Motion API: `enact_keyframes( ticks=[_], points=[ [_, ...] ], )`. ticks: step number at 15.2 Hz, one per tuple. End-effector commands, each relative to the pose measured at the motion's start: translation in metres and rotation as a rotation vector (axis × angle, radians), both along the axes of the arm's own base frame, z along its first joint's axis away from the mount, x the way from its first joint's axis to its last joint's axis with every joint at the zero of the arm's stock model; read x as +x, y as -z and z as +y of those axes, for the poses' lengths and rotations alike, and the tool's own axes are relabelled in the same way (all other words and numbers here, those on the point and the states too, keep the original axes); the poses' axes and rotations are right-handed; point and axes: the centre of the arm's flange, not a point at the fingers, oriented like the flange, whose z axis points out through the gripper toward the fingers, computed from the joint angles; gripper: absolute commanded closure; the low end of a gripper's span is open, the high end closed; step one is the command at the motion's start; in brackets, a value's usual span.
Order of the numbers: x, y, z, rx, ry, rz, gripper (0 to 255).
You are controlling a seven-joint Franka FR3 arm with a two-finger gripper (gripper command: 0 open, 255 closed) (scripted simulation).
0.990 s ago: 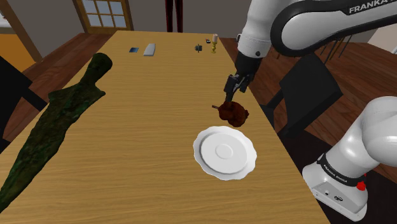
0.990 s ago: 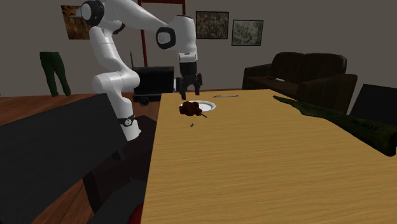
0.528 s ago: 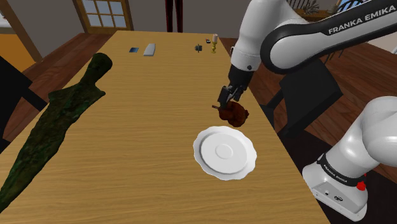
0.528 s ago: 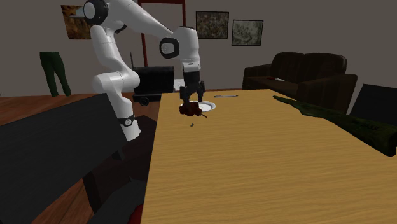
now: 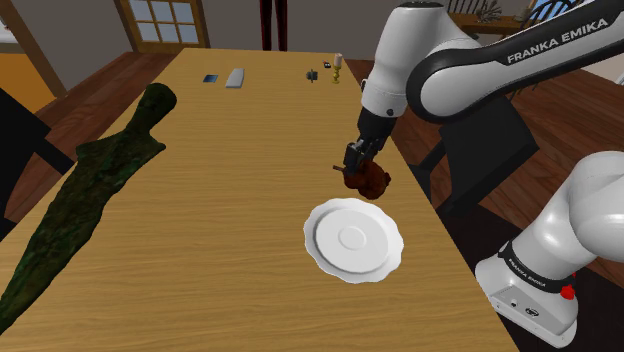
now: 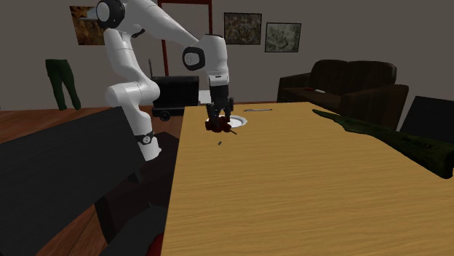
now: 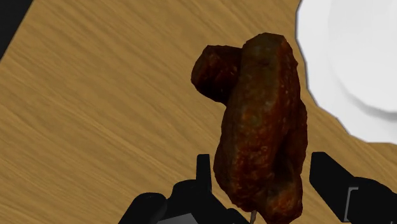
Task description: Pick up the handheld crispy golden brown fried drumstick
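1. Drumstick (image 7: 264, 127): dark brown, lumpy. It lies on the table (image 5: 230, 200) near the shoulder view's centre, just beyond the white plate (image 5: 352, 238).
2. Prob. light w/ a stiff, maybe greasy crust, so you should grip the thick middle.
3. Gripper (image 7: 257, 175): fingers apart, straddling it, not clamped.

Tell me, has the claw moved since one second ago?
Yes. In the shoulder view the claw has come down toward the white plate and now straddles the drumstick.
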Motion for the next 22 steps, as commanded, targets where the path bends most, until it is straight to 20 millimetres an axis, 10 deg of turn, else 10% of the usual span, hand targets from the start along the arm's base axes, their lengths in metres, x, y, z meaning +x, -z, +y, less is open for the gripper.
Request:
enact_keyframes(
  ticks=[1,22],
  points=[
    [0.0,0.001,-0.001,-0.001,0.0,0.003,255],
    [0.0,-0.079,0.0,-0.001,0.0,0.003,255]
  ],
)
